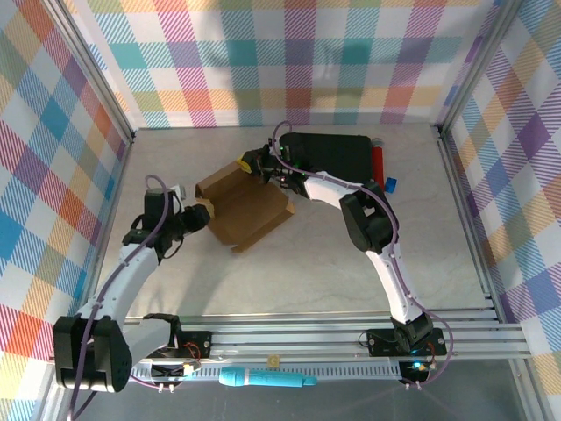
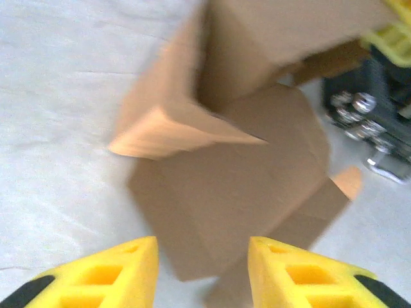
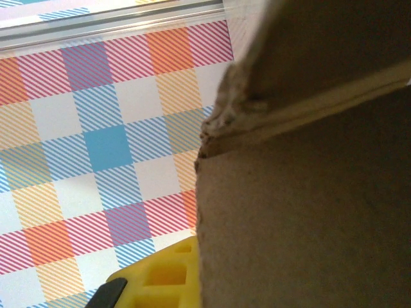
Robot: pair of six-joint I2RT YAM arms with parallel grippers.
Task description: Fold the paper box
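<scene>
Box lay left of centre on the table in the top view, partly folded, with a wall raised along its far-left side. The left jaws were at its near-left edge and the right jaws at its far corner, just left of a black case. A red cylinder lay at the case's right end, with a small blue thing near it.

From the left wrist I saw the box just ahead, one flap standing up at the far left, blurred. The left jaws stood partly open, the yellow fingers apart. A strip of cardboard ran into the gap and touched neither finger as far as I could tell. They held nothing. Dark metal parts showed at the upper right.

From the right wrist, cardboard sat close to the lens with a frayed corner, and one yellow finger lay tight against its face. The right jaws were closed on that flap. A checked wall stood behind.
</scene>
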